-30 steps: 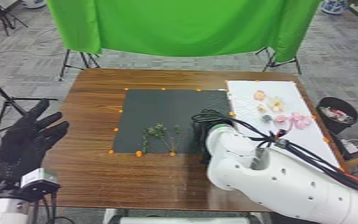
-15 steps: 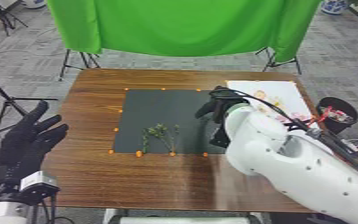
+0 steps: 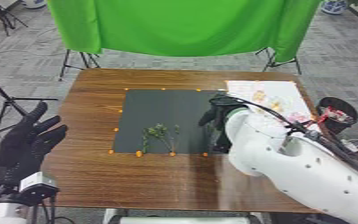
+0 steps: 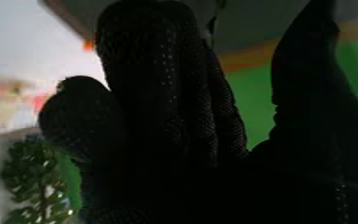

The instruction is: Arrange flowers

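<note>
Eased slightly back toward me: right hand [image 4: 149,105], fingers straight, thumb apart.
Pink blossoms [image 3: 297,117] lie to its right, green stems [image 3: 160,132] to its left, running fore-and-aft; I judge it the nearer hand for either.

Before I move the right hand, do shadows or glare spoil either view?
Head view: fairly even light, with a soft dark patch on the brown table just left of the right arm. Right wrist view: the right hand is nearly black, most surface detail lost in shadow, while the white sheet beyond looks bright, almost washed out.
</note>
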{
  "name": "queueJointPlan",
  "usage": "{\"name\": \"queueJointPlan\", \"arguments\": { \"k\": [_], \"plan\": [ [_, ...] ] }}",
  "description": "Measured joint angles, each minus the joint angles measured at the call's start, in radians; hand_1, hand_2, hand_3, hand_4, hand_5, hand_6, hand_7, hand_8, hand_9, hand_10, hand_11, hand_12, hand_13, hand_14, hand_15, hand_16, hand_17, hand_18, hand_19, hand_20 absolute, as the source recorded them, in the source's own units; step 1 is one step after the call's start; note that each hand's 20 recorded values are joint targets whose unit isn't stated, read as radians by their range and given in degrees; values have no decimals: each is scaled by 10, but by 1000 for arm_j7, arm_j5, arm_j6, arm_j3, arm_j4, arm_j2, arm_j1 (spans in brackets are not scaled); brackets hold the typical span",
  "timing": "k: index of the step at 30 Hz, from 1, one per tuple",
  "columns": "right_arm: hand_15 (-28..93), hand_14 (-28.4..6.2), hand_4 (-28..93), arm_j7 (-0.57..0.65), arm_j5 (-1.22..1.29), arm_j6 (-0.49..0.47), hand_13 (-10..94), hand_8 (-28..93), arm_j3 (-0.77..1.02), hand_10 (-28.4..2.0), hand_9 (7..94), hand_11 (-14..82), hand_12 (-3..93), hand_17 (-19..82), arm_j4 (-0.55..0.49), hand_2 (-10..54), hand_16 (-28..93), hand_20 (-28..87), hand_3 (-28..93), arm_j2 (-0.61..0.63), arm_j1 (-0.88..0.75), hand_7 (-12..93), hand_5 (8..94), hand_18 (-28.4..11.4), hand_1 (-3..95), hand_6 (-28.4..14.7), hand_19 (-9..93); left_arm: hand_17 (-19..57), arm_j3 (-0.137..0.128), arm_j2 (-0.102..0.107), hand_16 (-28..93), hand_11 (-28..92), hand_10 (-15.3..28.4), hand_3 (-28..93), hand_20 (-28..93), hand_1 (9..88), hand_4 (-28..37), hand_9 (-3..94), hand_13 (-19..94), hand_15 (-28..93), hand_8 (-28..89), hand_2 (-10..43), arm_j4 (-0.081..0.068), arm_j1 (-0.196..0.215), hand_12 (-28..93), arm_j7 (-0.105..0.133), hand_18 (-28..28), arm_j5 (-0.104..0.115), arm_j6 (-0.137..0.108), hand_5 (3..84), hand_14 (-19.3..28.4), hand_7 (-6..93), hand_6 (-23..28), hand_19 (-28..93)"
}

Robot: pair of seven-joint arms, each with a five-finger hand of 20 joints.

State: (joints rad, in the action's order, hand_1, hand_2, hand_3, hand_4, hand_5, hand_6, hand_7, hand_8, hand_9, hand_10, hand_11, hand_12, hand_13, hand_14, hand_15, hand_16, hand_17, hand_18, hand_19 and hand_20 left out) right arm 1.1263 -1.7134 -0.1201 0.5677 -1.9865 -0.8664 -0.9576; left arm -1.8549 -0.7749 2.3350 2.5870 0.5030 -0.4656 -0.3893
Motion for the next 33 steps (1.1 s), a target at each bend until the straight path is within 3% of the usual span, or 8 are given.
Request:
{"name": "queueJointPlan", "arguments": {
  "k": [6, 9, 12, 19, 27, 33],
  "plan": [
    [432, -78, -209, 12, 16, -17, 925, -89, -47, -171, 876, 200, 160, 723, 29, -64, 156, -135, 679, -29, 0, 129, 679, -35, 409, -43, 932, -80, 0, -10, -115, 250, 188, 624, 2, 291, -207, 299, 206, 544, -71, 73, 0, -8, 117, -8, 284, -2, 0, 334, 272, 76, 77, 511],
    [432, -78, -221, 16, 21, -36, 925, -76, -48, -170, 877, 199, 160, 724, 29, -50, 155, -138, 686, -28, -2, 135, 694, -36, 429, -35, 932, -81, -3, -6, -115, 250, 188, 624, 1, 291, -208, 299, 206, 544, -71, 73, 0, -3, 117, -1, 284, 4, -1, 334, 272, 76, 77, 511],
    [432, -78, -257, 19, 22, -42, 924, 16, -54, -168, 880, 197, 160, 723, 31, -27, 156, -140, 674, -24, -2, 131, 721, -36, 478, -37, 932, -81, -5, -1, -115, 249, 187, 624, 2, 291, -208, 299, 206, 544, -71, 73, 1, 5, 117, 6, 284, 8, -1, 335, 272, 77, 77, 511],
    [424, -69, -279, 17, 13, -25, 934, 48, -89, -146, 906, 196, 161, 729, 38, 7, 160, -144, 660, -17, 13, 116, 787, -32, 561, -32, 932, -81, 0, 8, -115, 248, 188, 623, 2, 290, -208, 299, 206, 545, -72, 74, 0, 6, 117, 12, 284, 13, -2, 335, 272, 77, 78, 511],
    [463, -53, -283, 2, -49, 106, 937, 95, -154, -111, 937, 269, 150, 764, 40, -91, 137, -182, 655, -11, 42, 152, 838, -17, 585, -25, 932, -81, 3, 13, -115, 249, 188, 625, 1, 290, -207, 299, 206, 545, -71, 73, 0, 2, 116, 8, 284, 10, -2, 336, 272, 77, 78, 512],
    [468, -50, -274, 2, -85, 152, 937, 120, -183, -114, 937, 263, 149, 770, 42, -95, 126, -192, 611, -11, 55, 174, 795, -14, 568, -49, 932, -81, 3, -2, -115, 249, 187, 625, 1, 292, -206, 299, 206, 544, -71, 71, 0, -7, 117, -12, 284, -5, 0, 336, 271, 76, 78, 512]
  ]
}}
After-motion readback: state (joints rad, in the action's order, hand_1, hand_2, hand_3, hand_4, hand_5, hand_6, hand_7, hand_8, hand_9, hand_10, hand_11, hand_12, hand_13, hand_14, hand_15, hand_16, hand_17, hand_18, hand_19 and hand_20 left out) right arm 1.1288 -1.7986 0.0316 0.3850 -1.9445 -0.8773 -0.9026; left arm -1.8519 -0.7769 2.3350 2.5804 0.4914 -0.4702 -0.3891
